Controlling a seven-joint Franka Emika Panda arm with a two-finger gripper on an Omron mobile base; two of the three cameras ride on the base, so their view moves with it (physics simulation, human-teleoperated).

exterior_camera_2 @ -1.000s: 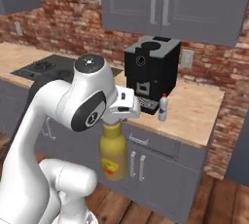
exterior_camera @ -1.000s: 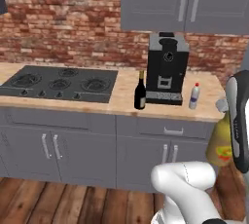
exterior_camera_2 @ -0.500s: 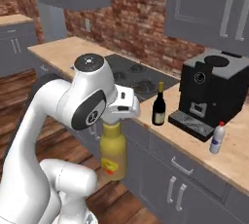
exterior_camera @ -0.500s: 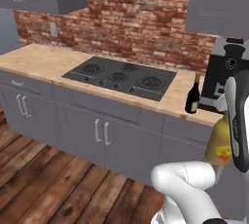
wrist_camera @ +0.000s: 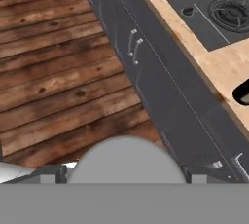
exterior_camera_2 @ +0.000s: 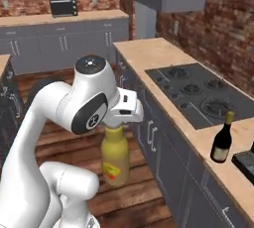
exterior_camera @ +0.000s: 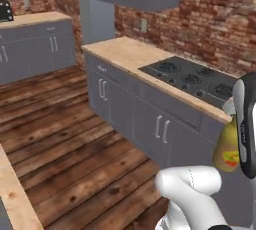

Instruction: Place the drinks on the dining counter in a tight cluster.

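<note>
A fat yellow-olive bottle (exterior_camera_2: 115, 158) with a red-yellow label hangs under my hand, above the wooden floor. My gripper (exterior_camera_2: 117, 125) is shut on its neck. The left base view shows this bottle (exterior_camera: 227, 147) at the right edge, partly behind my arm. In the hand view its grey cap (wrist_camera: 126, 160) sits between the fingers of my gripper (wrist_camera: 125, 177). The dark wine bottle (exterior_camera_2: 222, 138) with a tan neck stands upright on the stove counter (exterior_camera_2: 149, 53), right of the cooktop (exterior_camera_2: 198, 90). I cannot tell whether the strip of light wooden countertop (exterior_camera: 14, 194) at the lower left is the dining counter.
Grey cabinets (exterior_camera: 135, 119) run under the stove counter, close on my right. A corner of the coffee machine's black base (exterior_camera_2: 245, 158) shows beside the wine bottle. Wooden floor (exterior_camera: 60, 149) lies open to the left. A far counter carries a dark toaster oven (exterior_camera_2: 63, 6).
The whole picture has swung, so the camera moved with the base. The coffee machine and wine bottle have slid off to the right. The yellow bottle stays in my gripper.
</note>
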